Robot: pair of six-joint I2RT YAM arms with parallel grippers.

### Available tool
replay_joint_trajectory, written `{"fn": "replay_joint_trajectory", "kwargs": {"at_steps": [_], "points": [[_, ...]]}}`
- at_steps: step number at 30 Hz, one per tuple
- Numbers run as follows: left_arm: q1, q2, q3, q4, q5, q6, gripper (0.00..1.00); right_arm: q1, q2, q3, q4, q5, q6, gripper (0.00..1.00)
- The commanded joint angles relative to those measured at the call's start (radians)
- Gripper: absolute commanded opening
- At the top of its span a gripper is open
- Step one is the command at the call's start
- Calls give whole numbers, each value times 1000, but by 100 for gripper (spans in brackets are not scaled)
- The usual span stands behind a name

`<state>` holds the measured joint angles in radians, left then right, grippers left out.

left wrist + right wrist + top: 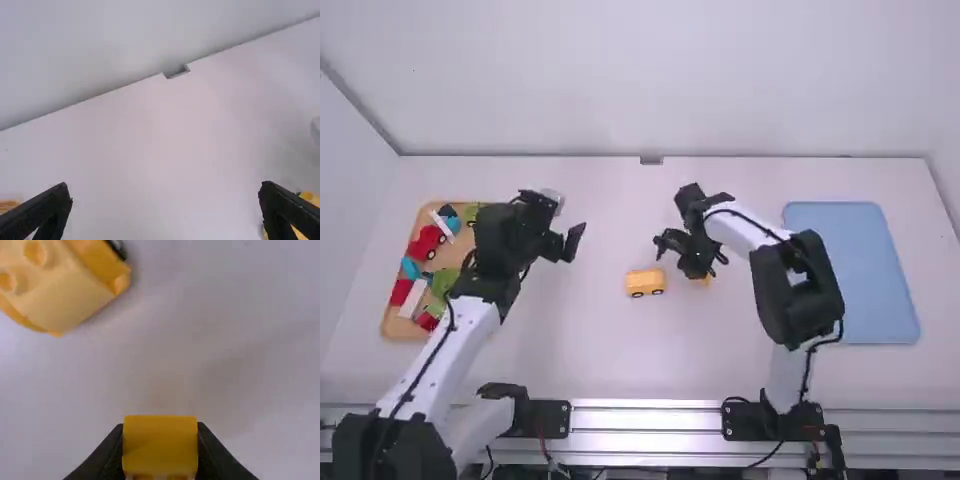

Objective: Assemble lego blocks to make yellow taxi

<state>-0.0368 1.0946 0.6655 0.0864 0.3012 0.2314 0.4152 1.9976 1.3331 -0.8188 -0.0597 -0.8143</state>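
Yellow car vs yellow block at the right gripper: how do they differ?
Car stands on the table; block is clamped in the right gripper. Car has black wheels and studs; block shows a smooth, flat face. Car is bigger than block. Both yellow.

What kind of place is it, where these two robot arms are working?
Probably a robotics lab or test station: two arms are mounted at a white table with plain walls behind, and toy pieces lie in a tray, with a yellow toy car on the tabletop.
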Motion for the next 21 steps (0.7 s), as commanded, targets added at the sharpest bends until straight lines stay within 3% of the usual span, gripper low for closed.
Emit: {"fn": "replay_joint_trajectory", "kwargs": {"at_steps": [1,4,9,10,11,13,21], "points": [[-2,-30,-37,26,-4,11,99,5,13,-6,-4,-1,-124,5],[-2,-31,-61,72,-4,1,99,5,13,-6,-5,-18,-167,12],[-2,-30,-83,106,-4,2,99,5,13,-6,-5,-26,-181,43],[-3,-30,-83,106,-4,2,99,5,13,-6,-5,-26,-181,44],[-3,-30,-83,106,-4,2,99,6,13,-6,0,-24,-182,58],[-3,-30,-83,107,-4,2,99,7,13,-6,9,-25,-182,74],[-2,-30,-83,112,-7,4,99,10,-37,-3,25,-73,-178,92]]}}
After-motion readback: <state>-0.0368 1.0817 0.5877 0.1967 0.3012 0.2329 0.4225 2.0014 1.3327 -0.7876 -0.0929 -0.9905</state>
